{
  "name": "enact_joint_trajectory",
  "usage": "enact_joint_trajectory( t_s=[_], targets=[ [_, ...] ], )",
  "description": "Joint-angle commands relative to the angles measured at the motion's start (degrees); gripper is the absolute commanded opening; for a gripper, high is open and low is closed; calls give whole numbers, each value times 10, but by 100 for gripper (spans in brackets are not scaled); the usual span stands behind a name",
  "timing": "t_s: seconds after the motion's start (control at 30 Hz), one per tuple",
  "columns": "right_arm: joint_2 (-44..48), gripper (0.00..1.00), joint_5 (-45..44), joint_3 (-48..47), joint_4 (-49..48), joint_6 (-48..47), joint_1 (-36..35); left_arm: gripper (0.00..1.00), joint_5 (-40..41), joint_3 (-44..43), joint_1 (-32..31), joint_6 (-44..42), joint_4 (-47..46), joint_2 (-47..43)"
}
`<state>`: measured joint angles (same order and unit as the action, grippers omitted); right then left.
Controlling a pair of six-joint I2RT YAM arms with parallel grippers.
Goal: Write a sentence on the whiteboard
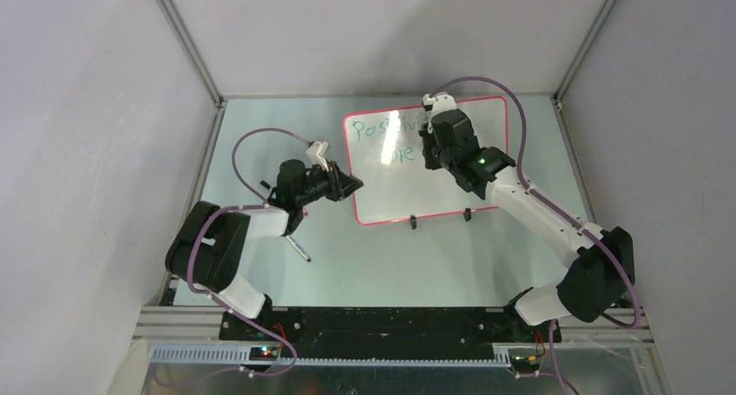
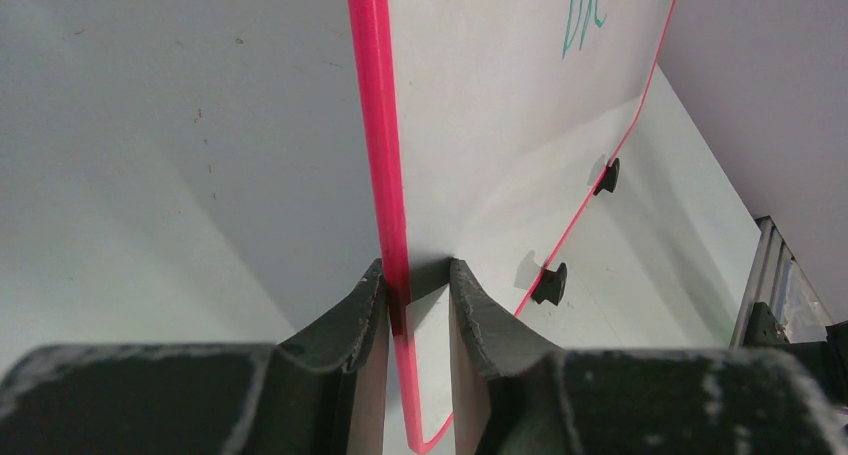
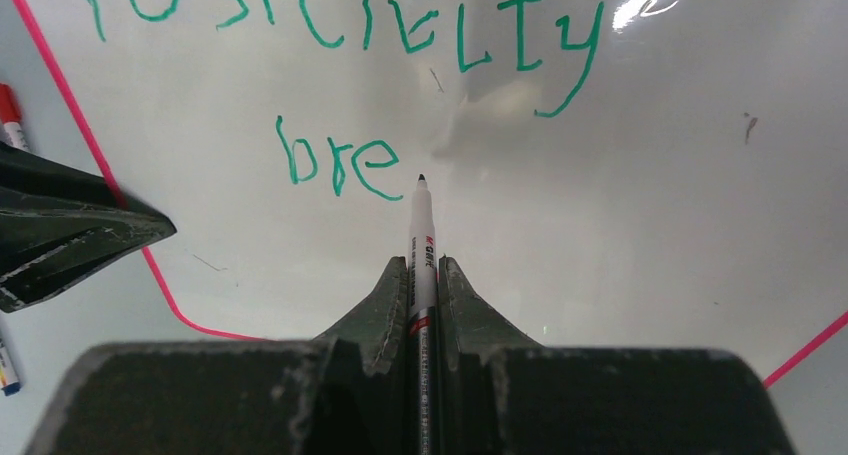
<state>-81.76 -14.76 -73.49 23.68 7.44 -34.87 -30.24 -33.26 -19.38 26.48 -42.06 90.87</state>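
The whiteboard (image 1: 434, 191) stands tilted on two black feet (image 2: 548, 283), red-pink rim around it. The sentence (image 3: 340, 15) in green reads "Positivity", with "bre" (image 3: 340, 160) below it. My right gripper (image 3: 422, 265) is shut on a white marker (image 3: 421, 235) whose tip sits at the board just right of the "e". In the top view the right gripper (image 1: 427, 152) hovers over the board's middle. My left gripper (image 2: 418, 275) is shut on the board's left rim (image 2: 375, 95) near the lower corner; the left gripper (image 1: 354, 185) shows there from above.
A spare pen (image 1: 298, 247) lies on the table by the left arm. Another marker with a red cap (image 3: 10, 115) lies left of the board. Enclosure walls and metal posts border the table on three sides.
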Motion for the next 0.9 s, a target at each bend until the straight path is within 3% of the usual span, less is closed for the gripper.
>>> enact_joint_trajectory(
  t_s=[0.0, 0.87],
  targets=[
    [-10, 0, -10, -3, -24, -1, -1, 23, 13, -14, -4, -24, -7, -10],
    [-34, 0, -30, -2, -35, -6, 2, 24, 13, -14, -4, -24, -6, -8]
  ],
)
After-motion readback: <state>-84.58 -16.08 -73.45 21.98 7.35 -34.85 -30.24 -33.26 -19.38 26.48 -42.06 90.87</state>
